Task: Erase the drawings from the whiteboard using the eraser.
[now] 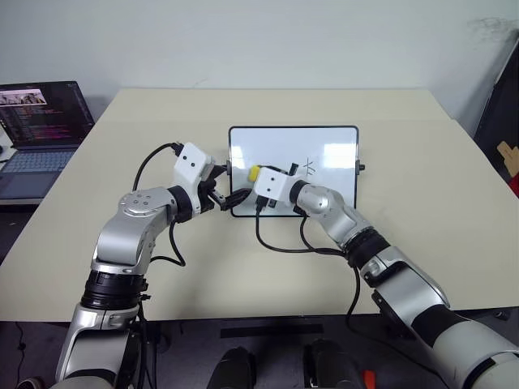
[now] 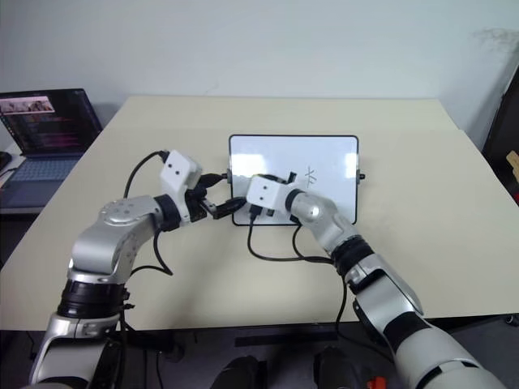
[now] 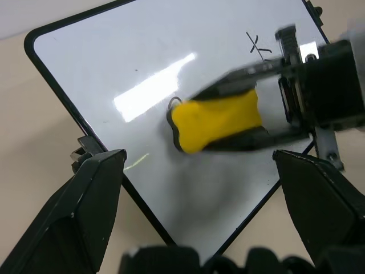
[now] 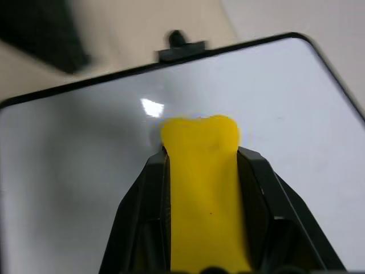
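The whiteboard (image 1: 324, 146) stands upright in the middle of the table. My right gripper (image 1: 258, 176) is shut on the yellow eraser (image 4: 201, 149), whose tip rests on the board's left part. A thin cross-like drawing (image 1: 309, 168) sits near the board's middle, just to the right of the eraser. A small dark curl of marker (image 3: 173, 103) peeks out at the eraser's tip. My left gripper (image 1: 232, 199) is open at the board's left edge.
An open laptop (image 1: 40, 130) stands off the table's far left. A black knob (image 1: 361, 168) sticks out of the board's right side. Black cables loop from both wrists over the beige table (image 1: 438, 186). A dark object (image 1: 499, 105) stands at the far right.
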Action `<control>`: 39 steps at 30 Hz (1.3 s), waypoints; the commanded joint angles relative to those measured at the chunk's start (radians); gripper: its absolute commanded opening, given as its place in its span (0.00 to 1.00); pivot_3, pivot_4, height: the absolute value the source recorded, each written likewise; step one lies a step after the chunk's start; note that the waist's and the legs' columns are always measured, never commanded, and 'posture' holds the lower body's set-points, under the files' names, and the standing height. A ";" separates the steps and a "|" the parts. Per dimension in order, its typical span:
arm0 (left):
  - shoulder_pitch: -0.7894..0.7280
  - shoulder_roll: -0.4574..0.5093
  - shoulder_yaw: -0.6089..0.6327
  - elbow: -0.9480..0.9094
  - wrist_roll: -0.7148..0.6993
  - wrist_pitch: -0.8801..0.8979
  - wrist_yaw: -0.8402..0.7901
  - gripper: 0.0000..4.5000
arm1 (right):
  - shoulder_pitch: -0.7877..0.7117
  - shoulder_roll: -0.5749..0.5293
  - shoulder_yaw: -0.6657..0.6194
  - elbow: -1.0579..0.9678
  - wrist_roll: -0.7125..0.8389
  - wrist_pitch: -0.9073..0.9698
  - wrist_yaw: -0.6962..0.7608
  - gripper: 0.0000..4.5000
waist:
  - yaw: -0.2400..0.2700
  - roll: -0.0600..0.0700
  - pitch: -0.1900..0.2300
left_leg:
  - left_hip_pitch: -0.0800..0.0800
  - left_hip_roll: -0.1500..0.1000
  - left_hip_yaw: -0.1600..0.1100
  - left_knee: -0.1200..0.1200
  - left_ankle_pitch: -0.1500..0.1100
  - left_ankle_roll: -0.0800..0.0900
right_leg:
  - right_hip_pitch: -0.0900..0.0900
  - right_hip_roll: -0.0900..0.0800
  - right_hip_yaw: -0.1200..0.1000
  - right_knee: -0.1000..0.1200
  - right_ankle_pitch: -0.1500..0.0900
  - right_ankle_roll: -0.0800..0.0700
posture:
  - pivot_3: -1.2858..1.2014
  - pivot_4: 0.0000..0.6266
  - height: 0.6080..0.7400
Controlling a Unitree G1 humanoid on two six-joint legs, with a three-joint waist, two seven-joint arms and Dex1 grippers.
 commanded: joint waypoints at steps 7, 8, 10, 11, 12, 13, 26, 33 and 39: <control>-0.001 -0.001 0.009 -0.023 -0.012 -0.005 -0.003 1.00 | -0.018 -0.022 -0.021 0.047 -0.018 0.026 -0.009 0.27 | -0.001 0.000 0.000 | -0.001 0.001 0.000 -0.001 0.000 0.000 | -0.001 -0.001 0.000 -0.001 0.000 0.000 | 0.52 0.24 1.00; -0.001 -0.001 0.009 -0.023 -0.012 -0.005 -0.003 1.00 | -0.003 -0.024 -0.006 0.043 -0.021 0.038 0.034 0.27 | -0.001 0.000 0.000 | -0.001 0.001 0.000 -0.001 0.000 0.000 | -0.001 -0.001 0.000 -0.001 0.000 0.000 | 0.52 0.24 1.00; -0.002 -0.001 0.009 -0.022 -0.013 -0.005 -0.004 1.00 | 0.021 -0.032 0.018 0.034 -0.030 0.049 0.094 0.27 | -0.002 0.000 0.000 | 0.000 0.001 0.000 -0.001 0.000 0.000 | -0.001 -0.001 0.000 -0.001 0.000 0.000 | 0.52 0.24 1.00; -0.003 -0.001 0.009 -0.021 -0.012 -0.006 -0.004 1.00 | 0.032 -0.035 0.022 0.028 -0.030 0.059 0.116 0.27 | -0.002 0.000 0.000 | 0.000 0.001 0.000 -0.001 0.000 0.000 | -0.001 -0.001 0.000 -0.001 0.000 0.000 | 0.52 0.24 1.00; -0.004 0.000 0.010 -0.019 -0.012 -0.006 -0.004 1.00 | 0.040 -0.039 0.028 0.022 -0.033 0.064 0.133 0.27 | -0.003 0.000 0.000 | 0.000 0.001 0.000 -0.001 0.000 0.000 | -0.001 -0.001 0.000 -0.001 0.000 0.000 | 0.52 0.24 1.00; -0.005 0.000 0.010 -0.018 -0.012 -0.007 -0.004 1.00 | 0.048 -0.043 0.034 0.014 -0.037 0.069 0.148 0.27 | -0.004 0.000 0.000 | 0.000 0.001 0.000 -0.001 0.000 0.000 | 0.000 -0.001 0.000 -0.001 0.000 0.000 | 0.52 0.24 1.00; -0.014 -0.002 0.004 -0.009 -0.010 -0.013 -0.011 1.00 | 0.017 -0.078 -0.008 0.012 -0.072 0.076 0.046 0.27 | -0.001 0.000 0.000 | 0.000 0.001 0.000 -0.001 0.000 0.000 | 0.000 -0.001 0.000 0.000 0.000 0.000 | 0.52 0.24 1.00; -0.009 -0.012 -0.002 -0.017 -0.012 -0.016 -0.015 1.00 | 0.030 -0.086 -0.036 -0.057 -0.072 0.020 -0.060 0.27 | 0.004 0.000 0.000 | 0.000 0.000 -0.001 -0.001 0.003 0.000 | 0.000 -0.001 0.000 -0.001 0.001 0.000 | 0.52 0.24 1.00; -0.005 -0.018 0.000 -0.022 -0.011 -0.011 -0.022 1.00 | 0.120 -0.034 -0.136 -0.301 0.135 0.084 0.094 0.27 | -0.001 0.000 0.001 | -0.002 0.001 -0.001 -0.002 0.003 0.000 | -0.001 -0.001 0.000 -0.003 0.001 0.000 | 0.52 0.24 1.00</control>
